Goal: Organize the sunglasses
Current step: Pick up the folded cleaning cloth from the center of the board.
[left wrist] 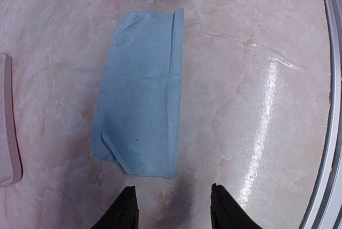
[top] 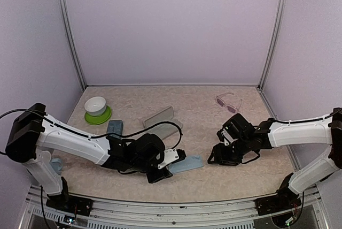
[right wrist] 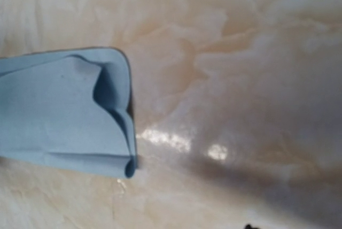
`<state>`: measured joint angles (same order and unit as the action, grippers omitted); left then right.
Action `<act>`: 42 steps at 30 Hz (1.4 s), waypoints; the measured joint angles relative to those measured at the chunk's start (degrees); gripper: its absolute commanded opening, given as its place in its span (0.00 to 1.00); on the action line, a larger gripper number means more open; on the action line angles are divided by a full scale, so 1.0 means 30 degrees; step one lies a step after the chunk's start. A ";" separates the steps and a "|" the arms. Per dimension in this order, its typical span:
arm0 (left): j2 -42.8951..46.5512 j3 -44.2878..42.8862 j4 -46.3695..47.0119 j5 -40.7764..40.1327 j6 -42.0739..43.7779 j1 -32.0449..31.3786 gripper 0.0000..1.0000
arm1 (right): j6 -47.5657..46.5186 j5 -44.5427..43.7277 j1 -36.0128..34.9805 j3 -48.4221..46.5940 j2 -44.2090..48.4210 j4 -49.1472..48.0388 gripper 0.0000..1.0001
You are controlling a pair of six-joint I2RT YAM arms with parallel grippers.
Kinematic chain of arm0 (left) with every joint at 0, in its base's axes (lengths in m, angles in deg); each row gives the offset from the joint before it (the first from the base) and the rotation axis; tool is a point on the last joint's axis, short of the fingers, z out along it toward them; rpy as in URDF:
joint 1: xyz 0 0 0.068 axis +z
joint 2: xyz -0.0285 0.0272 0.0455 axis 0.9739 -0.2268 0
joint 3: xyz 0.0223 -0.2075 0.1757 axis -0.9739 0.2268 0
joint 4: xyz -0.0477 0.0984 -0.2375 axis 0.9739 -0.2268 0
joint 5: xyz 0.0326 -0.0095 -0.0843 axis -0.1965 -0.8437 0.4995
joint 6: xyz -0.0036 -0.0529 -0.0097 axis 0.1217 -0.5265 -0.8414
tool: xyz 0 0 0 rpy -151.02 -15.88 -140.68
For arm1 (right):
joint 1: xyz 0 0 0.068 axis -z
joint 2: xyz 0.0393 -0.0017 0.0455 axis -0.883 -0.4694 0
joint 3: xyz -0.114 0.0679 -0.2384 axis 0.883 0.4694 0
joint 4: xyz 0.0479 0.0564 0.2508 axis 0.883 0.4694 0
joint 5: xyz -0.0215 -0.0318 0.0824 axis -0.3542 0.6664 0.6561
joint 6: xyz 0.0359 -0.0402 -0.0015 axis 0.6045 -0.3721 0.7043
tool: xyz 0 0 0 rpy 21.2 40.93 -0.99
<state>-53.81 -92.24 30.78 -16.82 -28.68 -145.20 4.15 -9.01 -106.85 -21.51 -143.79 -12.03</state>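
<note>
Folded light-blue cloth point(left wrist: 141, 95) on beige marbled tabletop point(top: 203, 122), between 2 grippers.

Soft matte weave, oblong, 1 long edge doubled over, near corner tucked under; glossy sheen on the stone-patterned surface beside it. Just short of the cloth, left gripper point(left wrist: 172, 189) with 2 black tapered fingers point(left wrist: 125, 213) spread apart, nothing between them. Opposite, right gripper point(top: 216, 155) low over the table by the cloth's other end; fingers spread apart, nothing between them. Far right, well apart from both: sunglasses point(top: 228, 102), pale clear frame, purplish-pink lenses, resting on the table. Far left: white bowl point(top: 95, 105) on round green plate point(top: 101, 117), oblong blue-grey case point(top: 114, 128) near it, translucent oblong case point(top: 160, 117) further in.
</note>
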 measured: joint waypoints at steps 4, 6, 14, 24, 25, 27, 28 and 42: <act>-0.0459 -0.0007 0.0364 0.0000 0.0299 0.0000 0.39 | 0.0080 0.0087 0.0007 0.0000 -0.0270 0.0000 0.56; -0.0765 -0.0022 0.0466 -0.0022 0.0415 -0.0007 0.36 | 0.0131 0.0153 0.0007 0.0000 -0.0379 -0.0007 0.55; -0.1800 -0.0080 0.0758 -0.0401 0.0780 -0.0015 0.33 | 0.0233 0.0299 0.0007 -0.0146 -0.0882 0.0000 0.54; -0.2310 -0.0175 0.1348 -0.0933 0.0860 -0.0226 0.27 | 0.0270 0.0372 0.0007 -0.0721 -0.1384 0.0044 0.53; -0.2397 -0.0248 0.1406 -0.1013 0.0860 -0.0248 0.25 | 0.0270 0.0408 0.0007 -0.0823 -0.1501 0.0044 0.52; -0.2608 -0.0386 0.1581 -0.1151 0.0947 -0.0255 0.20 | 0.0262 0.0503 0.0007 -0.1071 -0.1814 0.0051 0.52; -0.2688 -0.0430 0.1647 -0.1188 0.0984 -0.0262 0.18 | 0.0255 0.0583 0.0007 -0.1166 -0.1931 0.0044 0.51; -0.2987 -0.0561 0.1996 -0.1668 0.1107 -0.0554 0.12 | 0.0124 0.3242 0.0007 -0.2266 -0.4634 -0.0903 0.35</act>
<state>-62.78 -93.92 36.77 -21.82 -25.35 -146.87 4.52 0.71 -106.82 -28.31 -157.69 -14.74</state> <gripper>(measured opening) 0.125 0.391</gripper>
